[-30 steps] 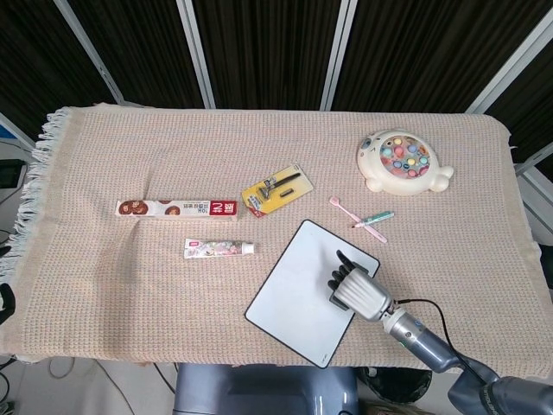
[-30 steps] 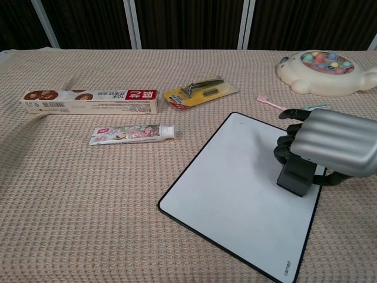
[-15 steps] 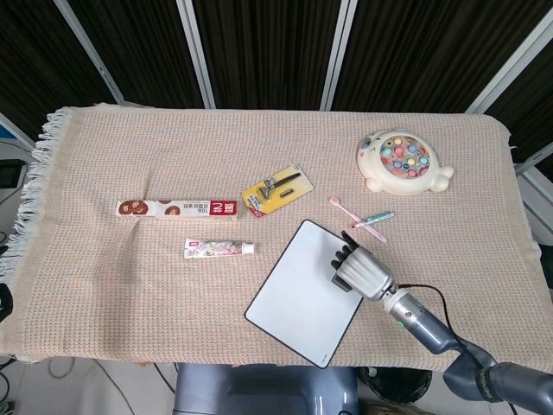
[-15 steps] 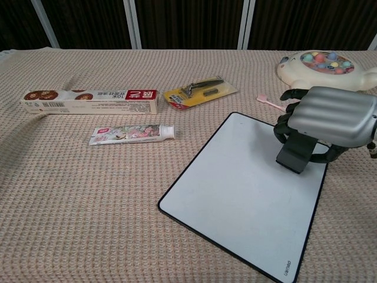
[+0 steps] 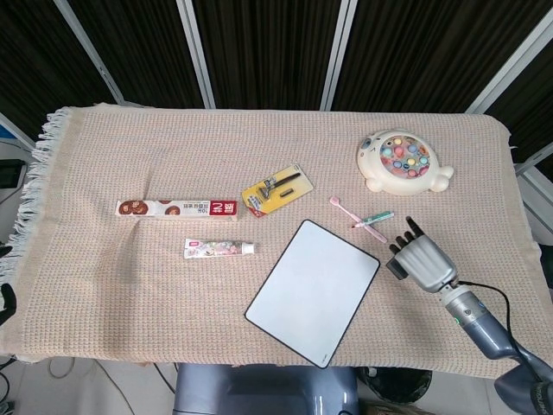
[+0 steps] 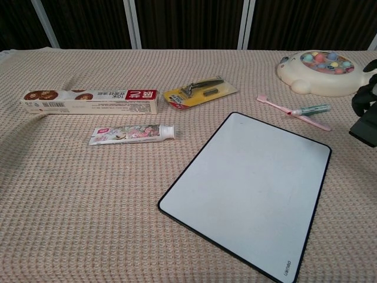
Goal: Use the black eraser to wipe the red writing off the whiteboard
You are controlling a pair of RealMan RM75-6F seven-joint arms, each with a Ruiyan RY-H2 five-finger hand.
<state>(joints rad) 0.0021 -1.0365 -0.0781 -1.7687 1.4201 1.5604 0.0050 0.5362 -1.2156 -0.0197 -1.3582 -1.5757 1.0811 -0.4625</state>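
Observation:
The whiteboard (image 5: 313, 290) (image 6: 254, 187) lies tilted near the table's front edge, black-framed, with no red writing showing on its white face. My right hand (image 5: 422, 260) hovers just right of the board's far right corner, off its surface. It grips the black eraser (image 5: 397, 269) (image 6: 364, 130), whose end pokes out under the fingers. In the chest view only the dark fingers (image 6: 365, 94) and the eraser show at the right border. My left hand's dark fingertips show at the head view's left edge.
A pink toothbrush (image 5: 355, 219) and a teal pen (image 5: 374, 217) lie crossed just beyond the right hand. A fish toy (image 5: 402, 161) sits at the far right. A razor pack (image 5: 275, 190), a long box (image 5: 176, 208) and a tube (image 5: 219, 247) lie left of the board.
My right hand has carried the eraser from the board's right half up and to the right, off the board, and now holds it beside the far right corner.

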